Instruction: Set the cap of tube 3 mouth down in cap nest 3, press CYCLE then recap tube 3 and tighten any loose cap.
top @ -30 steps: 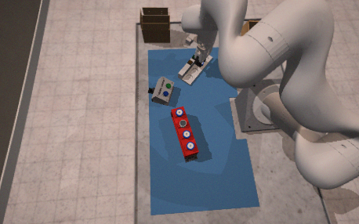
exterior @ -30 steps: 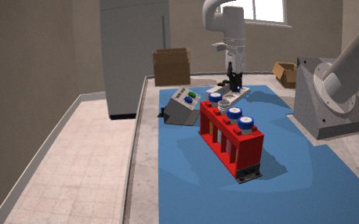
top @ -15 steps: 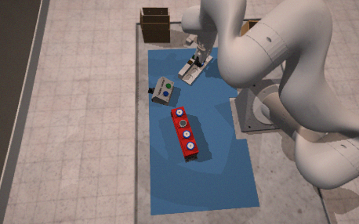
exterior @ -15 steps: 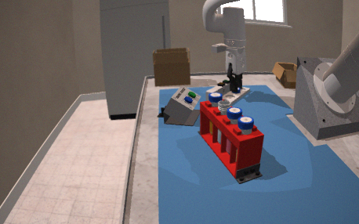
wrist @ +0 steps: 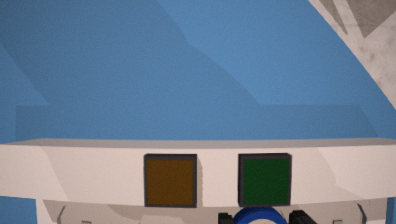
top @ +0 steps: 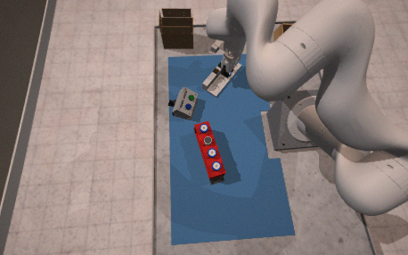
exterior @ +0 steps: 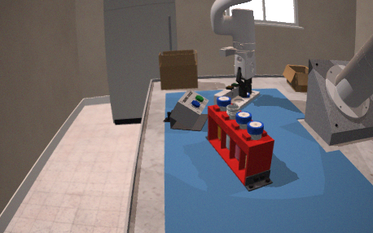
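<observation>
The red decapping station (top: pixel 220 175) (exterior: pixel 261 156) stands on the blue mat. Tube 3 (top: pixel 208 140) (exterior: pixel 232 109) is open. The other three tubes wear blue caps (top: pixel 212 152) (exterior: pixel 243 117). My gripper (top: pixel 227 70) (exterior: pixel 244 91) (wrist: pixel 261 220) is shut on the blue cap (wrist: pixel 257 215) of tube 3. It holds the cap down at the white cap tray (top: pixel 213 85) (exterior: pixel 256 94) (wrist: pixel 75 170); the nests are hidden under it. The amber lamp (wrist: pixel 170 180) and the green lamp (wrist: pixel 265 179) both look dark.
The grey key housing (top: pixel 180 109) (exterior: pixel 183 114) with the green READY key (top: pixel 191 97) (exterior: pixel 199 98) and the blue CYCLE key (top: pixel 188 106) (exterior: pixel 195 103) stands left of the tray. Cardboard boxes (top: pixel 176 28) (exterior: pixel 178 68) stand at the back. The arm's base (exterior: pixel 338 106) is at the right.
</observation>
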You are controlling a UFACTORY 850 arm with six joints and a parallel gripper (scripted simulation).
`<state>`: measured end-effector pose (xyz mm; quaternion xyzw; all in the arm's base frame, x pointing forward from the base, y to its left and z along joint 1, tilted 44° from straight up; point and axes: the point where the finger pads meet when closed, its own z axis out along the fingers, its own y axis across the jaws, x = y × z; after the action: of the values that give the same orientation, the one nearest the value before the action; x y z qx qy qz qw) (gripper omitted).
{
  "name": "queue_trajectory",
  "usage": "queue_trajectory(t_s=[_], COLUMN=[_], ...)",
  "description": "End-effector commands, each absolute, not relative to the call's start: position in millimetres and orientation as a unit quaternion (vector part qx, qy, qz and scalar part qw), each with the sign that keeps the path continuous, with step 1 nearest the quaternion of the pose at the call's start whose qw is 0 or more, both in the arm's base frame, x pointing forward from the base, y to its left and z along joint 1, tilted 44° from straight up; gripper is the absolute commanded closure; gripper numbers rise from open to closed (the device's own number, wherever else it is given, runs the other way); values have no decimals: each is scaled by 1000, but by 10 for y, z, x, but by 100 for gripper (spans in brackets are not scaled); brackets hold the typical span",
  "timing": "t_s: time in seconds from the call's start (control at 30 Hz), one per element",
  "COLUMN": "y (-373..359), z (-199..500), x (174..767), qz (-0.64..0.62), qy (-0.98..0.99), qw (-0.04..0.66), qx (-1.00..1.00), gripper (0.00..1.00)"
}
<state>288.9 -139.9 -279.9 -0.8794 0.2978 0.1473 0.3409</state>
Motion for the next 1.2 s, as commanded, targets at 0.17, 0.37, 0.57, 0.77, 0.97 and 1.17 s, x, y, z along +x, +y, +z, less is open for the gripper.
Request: queue_trajectory(t_s=[0.17,0.37,0.57,0.77,0.97,1.17], y=[-1408,-1408,-1476,-1682,-1820,-2026], z=[-2799,-2799,-2727,-2509,-2364,-2146], x=[2898,2898,2903,2919,2930,2947], qz=[146,146,146,146,146,146], qy=[298,298,298,298,298,298], qw=[340,340,340,340,340,340], qx=[-880,-880,-880,-880,-880,-880], gripper=[54,54,54,54,54,54])
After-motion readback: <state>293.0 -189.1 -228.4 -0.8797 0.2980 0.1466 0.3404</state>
